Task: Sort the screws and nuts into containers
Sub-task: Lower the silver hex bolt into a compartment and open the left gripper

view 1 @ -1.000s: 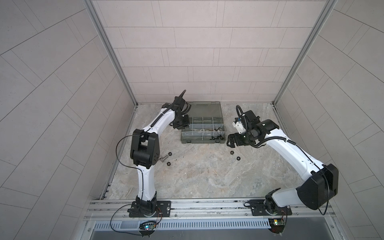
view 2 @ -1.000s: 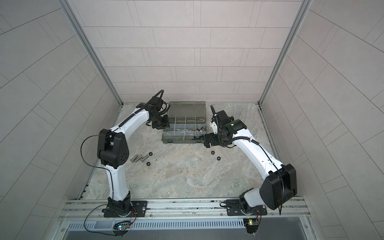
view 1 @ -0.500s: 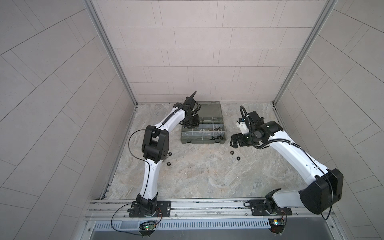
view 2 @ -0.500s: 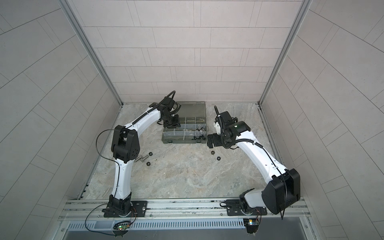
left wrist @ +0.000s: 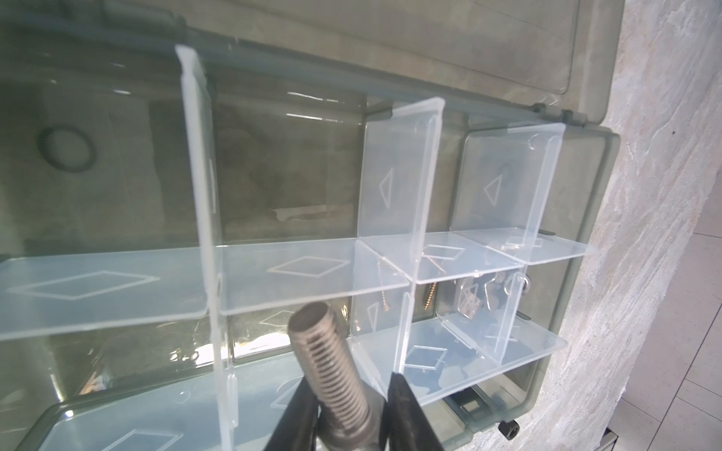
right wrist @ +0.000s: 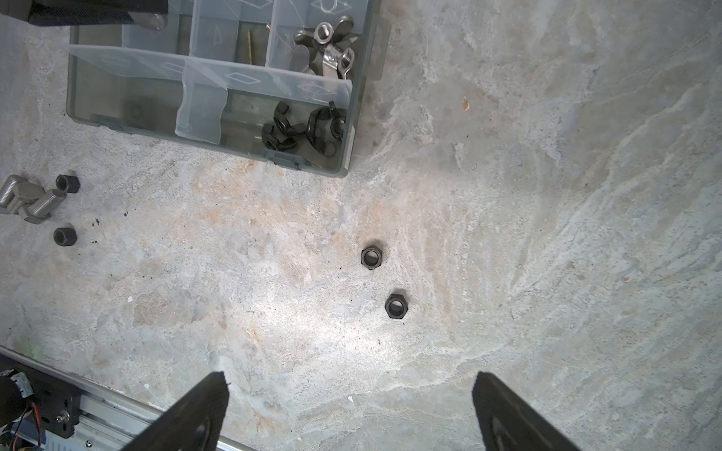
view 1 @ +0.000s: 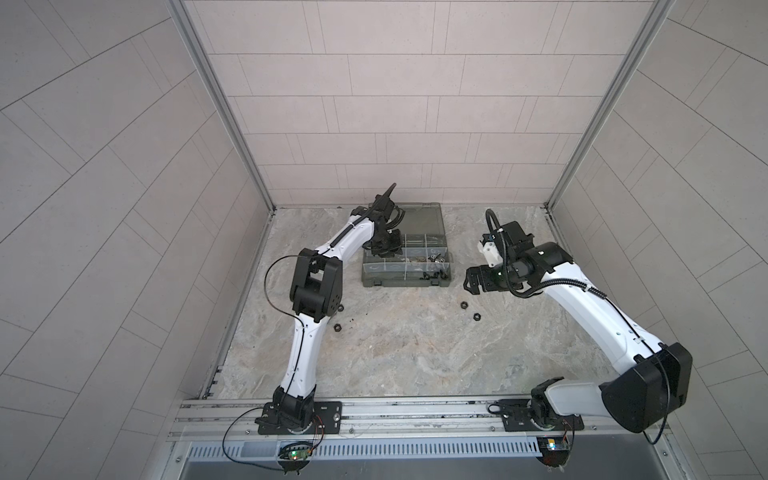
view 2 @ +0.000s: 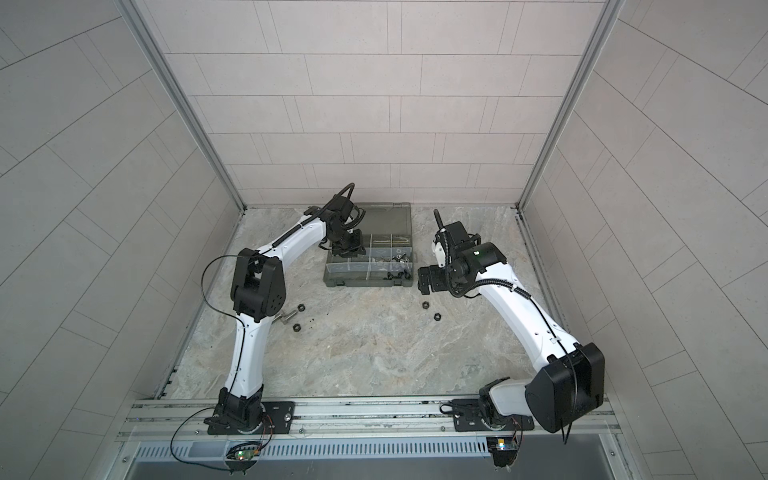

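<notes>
The left gripper (left wrist: 347, 388) is pinched tight on the head end of a stubby silver bolt (left wrist: 328, 363), and the threaded shank points straight out past the fingertips. It hangs over the upper left corner of the open case (view 1: 405, 283), which sits just above centre in both top views. The compartment under the bolt's tip looks bare, though the clear dividers (left wrist: 203, 218) make that hard to call. The drop turns on that line-up: long axis along the gripper's reach, pocket below the tip. The right gripper (right wrist: 349, 377) is spread wide and empty over the table (view 1: 415, 353), with two black nuts (right wrist: 371, 257) just ahead of it, right of centre in the top views and far nearer this arm
</notes>
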Robot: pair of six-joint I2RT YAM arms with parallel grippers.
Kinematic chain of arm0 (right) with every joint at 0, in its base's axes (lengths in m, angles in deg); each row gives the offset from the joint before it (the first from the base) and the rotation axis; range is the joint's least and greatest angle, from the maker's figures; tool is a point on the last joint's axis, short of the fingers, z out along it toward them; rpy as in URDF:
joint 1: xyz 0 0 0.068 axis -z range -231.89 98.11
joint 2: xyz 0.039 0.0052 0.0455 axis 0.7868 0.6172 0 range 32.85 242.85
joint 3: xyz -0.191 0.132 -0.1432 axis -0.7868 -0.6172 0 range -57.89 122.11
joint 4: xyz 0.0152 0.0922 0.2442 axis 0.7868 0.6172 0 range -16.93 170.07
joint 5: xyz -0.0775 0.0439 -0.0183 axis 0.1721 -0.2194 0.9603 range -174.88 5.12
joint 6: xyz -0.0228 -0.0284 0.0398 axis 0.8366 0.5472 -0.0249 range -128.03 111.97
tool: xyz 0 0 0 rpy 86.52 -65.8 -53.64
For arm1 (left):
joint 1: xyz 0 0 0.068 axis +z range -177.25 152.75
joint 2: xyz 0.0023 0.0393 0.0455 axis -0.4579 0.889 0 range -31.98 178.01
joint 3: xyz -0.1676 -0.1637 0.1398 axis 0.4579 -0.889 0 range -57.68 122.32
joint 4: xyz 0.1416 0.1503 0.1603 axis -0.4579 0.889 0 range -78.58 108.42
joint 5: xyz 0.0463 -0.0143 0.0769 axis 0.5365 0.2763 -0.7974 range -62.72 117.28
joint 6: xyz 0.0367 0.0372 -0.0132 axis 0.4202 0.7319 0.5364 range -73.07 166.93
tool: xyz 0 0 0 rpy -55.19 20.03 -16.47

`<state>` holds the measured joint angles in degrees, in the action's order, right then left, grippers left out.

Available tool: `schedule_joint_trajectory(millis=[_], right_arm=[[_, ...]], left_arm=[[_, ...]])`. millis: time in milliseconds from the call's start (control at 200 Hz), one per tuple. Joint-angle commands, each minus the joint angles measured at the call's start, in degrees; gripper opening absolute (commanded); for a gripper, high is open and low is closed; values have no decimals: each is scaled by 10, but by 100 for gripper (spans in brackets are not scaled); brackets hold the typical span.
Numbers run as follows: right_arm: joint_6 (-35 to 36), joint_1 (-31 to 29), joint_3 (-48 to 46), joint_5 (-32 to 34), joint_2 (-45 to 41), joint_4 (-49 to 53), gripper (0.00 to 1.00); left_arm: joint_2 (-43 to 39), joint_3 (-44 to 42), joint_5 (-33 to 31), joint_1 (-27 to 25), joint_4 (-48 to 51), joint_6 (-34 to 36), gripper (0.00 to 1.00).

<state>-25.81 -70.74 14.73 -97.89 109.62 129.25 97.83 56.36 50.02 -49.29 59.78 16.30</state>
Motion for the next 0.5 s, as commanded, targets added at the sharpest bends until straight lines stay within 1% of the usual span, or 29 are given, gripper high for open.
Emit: schedule_joint_trajectory(millis=[0, 410, 455, 495], right_arm=[[5, 4, -3, 10, -6, 14, 99], [6, 6, 4, 4, 3, 14, 99], [7, 7, 3, 4, 4, 14, 99], [8, 7, 2, 4, 4, 14, 99]], left_arm=[[2, 9, 4, -2, 7, 0, 16], [-15, -29, 1, -3, 2, 6, 16], [-17, -32, -1, -3, 2, 7, 19], [-17, -32, 0, -3, 1, 7, 28]])
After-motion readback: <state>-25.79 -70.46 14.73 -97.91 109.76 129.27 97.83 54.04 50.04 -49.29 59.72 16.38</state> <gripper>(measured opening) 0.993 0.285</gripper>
